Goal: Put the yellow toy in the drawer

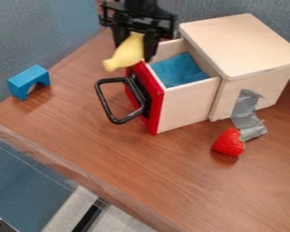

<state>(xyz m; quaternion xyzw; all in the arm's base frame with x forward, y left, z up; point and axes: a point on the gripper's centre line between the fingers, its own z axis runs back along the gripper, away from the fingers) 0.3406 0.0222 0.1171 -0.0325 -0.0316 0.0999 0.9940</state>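
Observation:
At the top of the camera view, my gripper [135,45] hangs just left of the open drawer's back corner, shut on the yellow toy [126,53]. The toy is held at a tilt, its narrow knobbed end pointing down and left, its upper part between the fingers. The drawer [186,103] is pulled out of the wooden box, with a red front, a black handle and a blue inside. The toy stands above and beside the red front's upper edge, outside the drawer's opening.
The wooden box [241,45] stands at the upper right, with silver tape [247,113] at its side. A red strawberry [229,142] lies by the tape. A blue arch block [29,81] is at the left. The table's edge [69,170] runs along the lower left.

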